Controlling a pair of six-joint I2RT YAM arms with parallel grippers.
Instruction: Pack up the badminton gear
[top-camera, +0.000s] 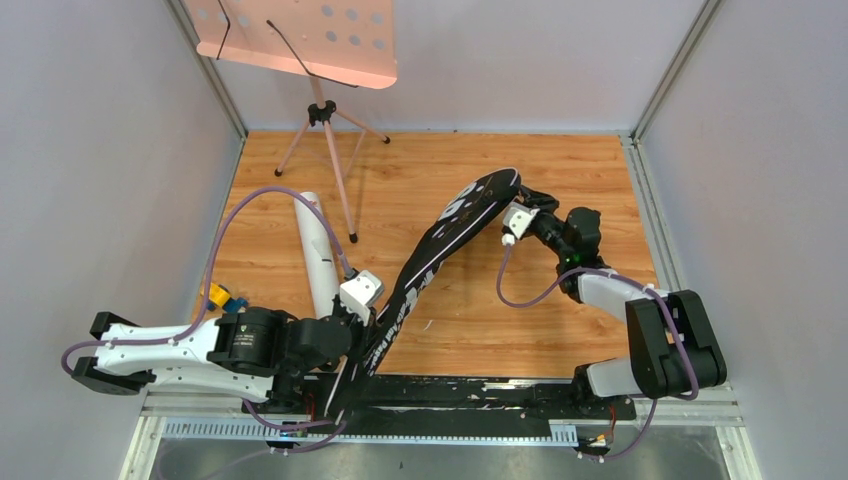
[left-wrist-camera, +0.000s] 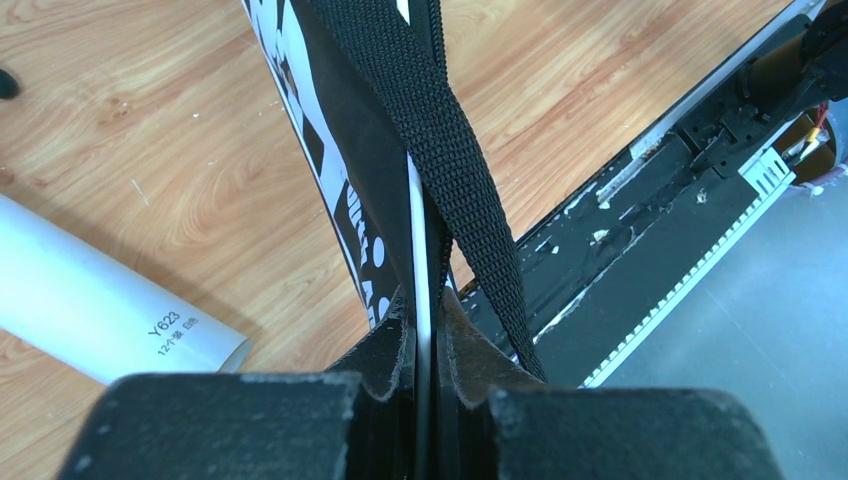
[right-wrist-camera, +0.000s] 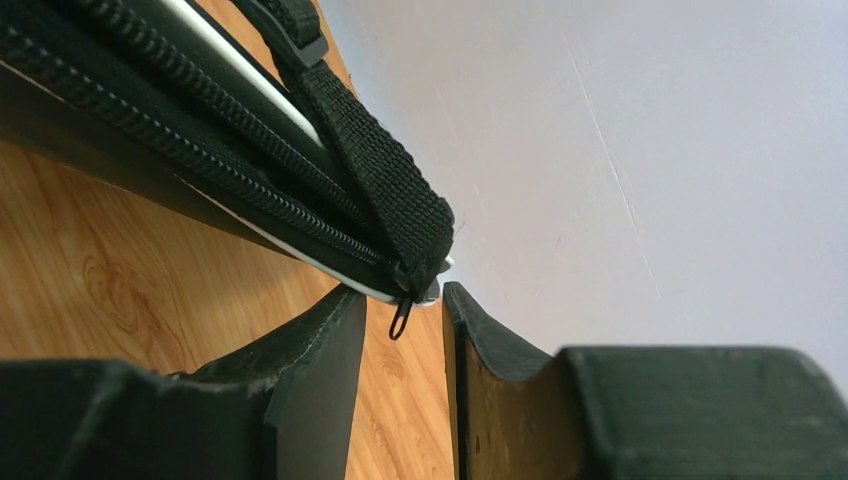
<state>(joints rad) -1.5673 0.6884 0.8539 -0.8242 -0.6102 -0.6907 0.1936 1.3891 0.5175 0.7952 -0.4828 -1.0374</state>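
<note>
Nearest, at 7 o'clock, the left pincer (left-wrist-camera: 425, 300) is clamped on the white-piped edge of the black bag (top-camera: 440, 250), which seems to stand on its edge and runs slantwise over the desk (top-camera: 560, 180) toward 1 o'clock; a loose strap (left-wrist-camera: 450, 150) hangs beside that grip and could snag if the bag is dragged. At the far end the right pincer (right-wrist-camera: 403, 295) stands narrowly parted about the zipper pull (right-wrist-camera: 402, 318), gripping nothing; the tab is small and dangling, so the jaws may close on fabric instead, or a hard tug may twist the bag out of the left hold. The white tube (top-camera: 318, 250) lies unpacked at 9 o'clock, just beside the left arm; a yellow and blue toy (top-camera: 222, 297) sits at 8 o'clock; the pink music stand (top-camera: 320, 45) rises at 11 o'clock, one leg near the tube's far end.
</note>
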